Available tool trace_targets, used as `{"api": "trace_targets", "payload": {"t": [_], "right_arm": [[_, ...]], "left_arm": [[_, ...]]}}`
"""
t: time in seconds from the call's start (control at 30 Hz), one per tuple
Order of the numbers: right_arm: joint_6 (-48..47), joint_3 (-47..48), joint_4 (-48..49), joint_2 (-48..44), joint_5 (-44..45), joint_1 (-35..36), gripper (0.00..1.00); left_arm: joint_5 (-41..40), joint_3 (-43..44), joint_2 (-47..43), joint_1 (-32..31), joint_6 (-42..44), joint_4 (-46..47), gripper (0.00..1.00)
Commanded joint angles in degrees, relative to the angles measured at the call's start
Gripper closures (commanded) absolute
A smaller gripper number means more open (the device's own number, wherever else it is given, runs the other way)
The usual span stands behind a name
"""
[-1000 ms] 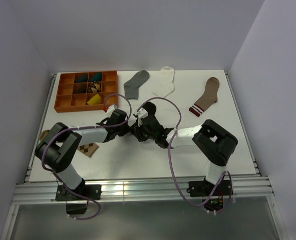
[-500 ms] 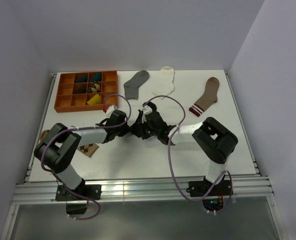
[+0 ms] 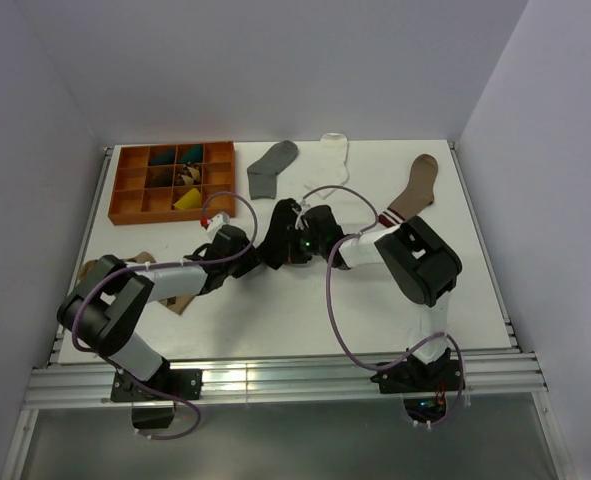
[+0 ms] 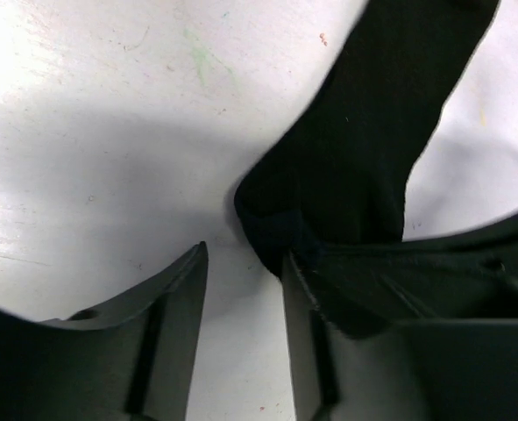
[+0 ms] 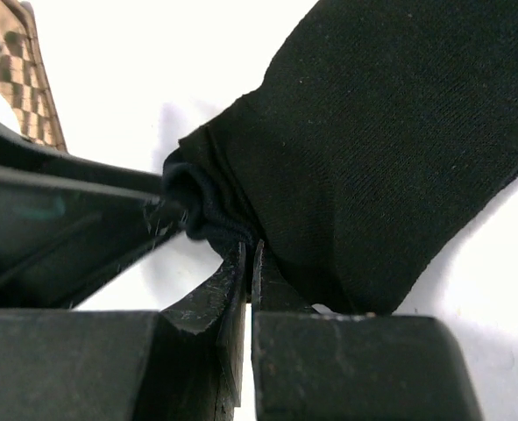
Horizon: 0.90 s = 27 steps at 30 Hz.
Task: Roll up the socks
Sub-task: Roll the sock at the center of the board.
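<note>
black sock [image 5: 399, 132], grey sock [image 3: 272, 165], orange tray [image 3: 160, 215]

the black sock [image 5: 399, 132] lies toward the middle of the table, mostly flat, dark fine knit, one end bunched into a small roll and pinched in the closed right gripper [image 5: 248, 250]. the grey sock [image 3: 270, 167] lies flat and unrolled near the table's far edge, angled. the white sock [image 3: 335, 158] lies unrolled just right of it, cuff at the far edge.

White table [image 3: 275, 320], pale, perhaps lilac walls [image 3: 275, 70]
</note>
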Motion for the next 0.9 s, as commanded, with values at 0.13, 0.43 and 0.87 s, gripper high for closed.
{"api": "trace_targets", "payload": {"t": [0.13,0.43,0.87], "right_arm": [[0.7,4.2,-10.0,5.0,-2.5,-1.2,1.00],[1.3,4.9,-11.1,5.1,-3.5,-1.4,1.00],[2.5,5.0,-10.7,5.7,-4.7,-1.6,1.00]], "left_arm": [[0.1,-3.5,-2.3,-0.2,1.2,3.3,0.45],[0.9,-8.1,-3.7,3.3,-3.4,10.7,0.45],[5.0,-10.0,1.2,5.6,-5.8,19.6,0.50]]}}
